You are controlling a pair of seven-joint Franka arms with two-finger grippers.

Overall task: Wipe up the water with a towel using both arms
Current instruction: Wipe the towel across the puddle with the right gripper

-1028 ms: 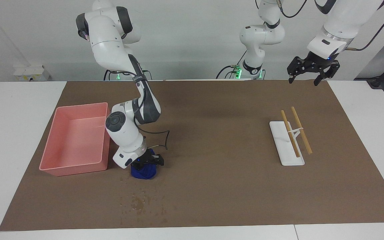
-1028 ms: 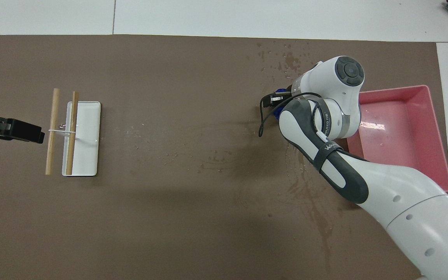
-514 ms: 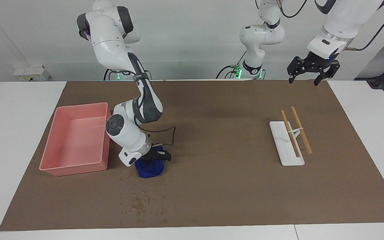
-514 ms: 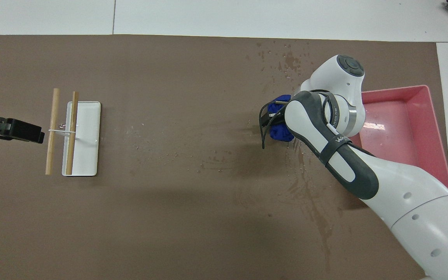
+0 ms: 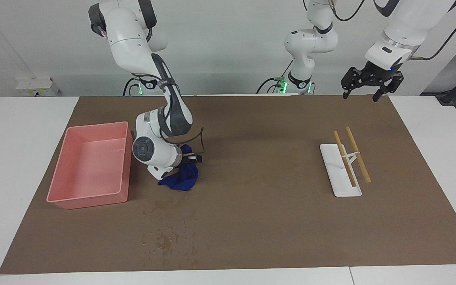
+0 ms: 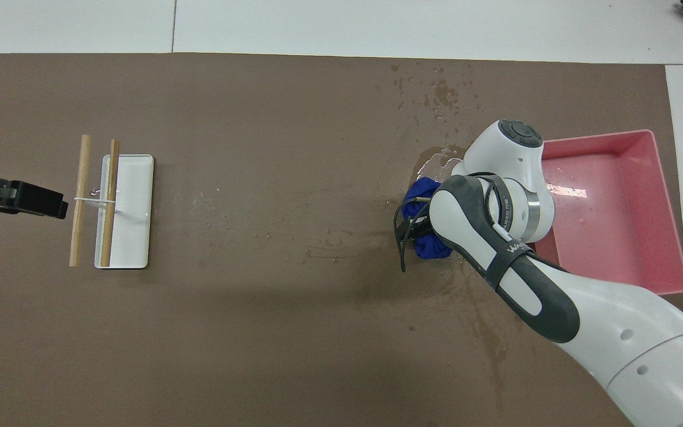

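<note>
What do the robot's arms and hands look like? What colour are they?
Both arms are white, rounded tubes with dark grey joints. The right arm has a dark grey band with small white lettering and a black cable looping beside it. The left gripper is black, with chunky fingers and a small blue light above.
</note>
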